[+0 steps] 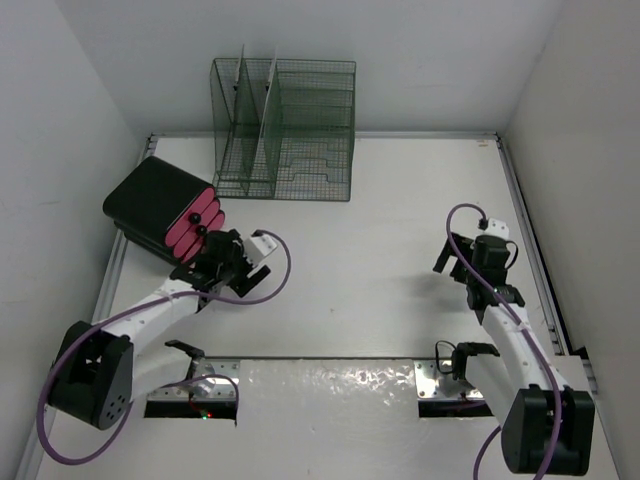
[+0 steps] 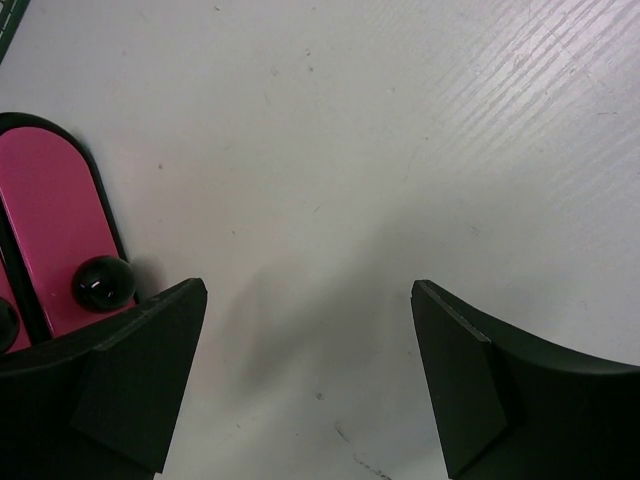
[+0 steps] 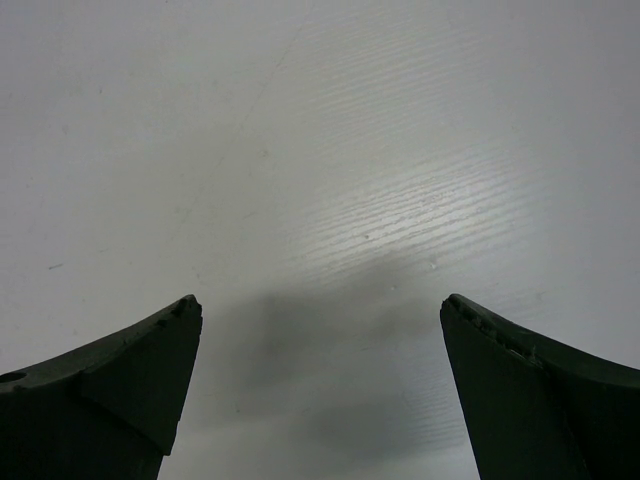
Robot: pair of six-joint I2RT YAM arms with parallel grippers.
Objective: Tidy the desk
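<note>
- The desk (image 1: 390, 210), a large flat white rectangular tabletop with metal rails along its edges and white walls around it, fills the top view. Most of its surface is bare.
- A green wire-mesh file rack with upright dividers (image 1: 285, 130) stands at 12 o'clock, against the far wall.
- A black box-shaped drawer unit with pink rounded drawer fronts and small black ball knobs (image 1: 165, 205) sits at about 10 o'clock by the left rail. It is skewed to the desk's edges, and its fronts face roughly 4 o'clock.
- The left gripper (image 2: 308, 292) hangs just beside those pink fronts. Its jaws are spread wide and hold nothing. In the left wrist view one black knob (image 2: 103, 282) sits just off the left finger, and I cannot tell whether they touch.
- The right gripper (image 3: 320, 300) is at 3 o'clock over bare tabletop, well apart from both objects. Its jaws are likewise parted and empty.
- My judgement is that the step in hand is dealing with the drawer unit, either squaring it up or shutting its drawers, with the left arm doing the work.
- The next move would call for bringing the left fingers against a front or knob, or around the casing. Any push should be gentle, so the unit turns square and does not slide into the rail.
</note>
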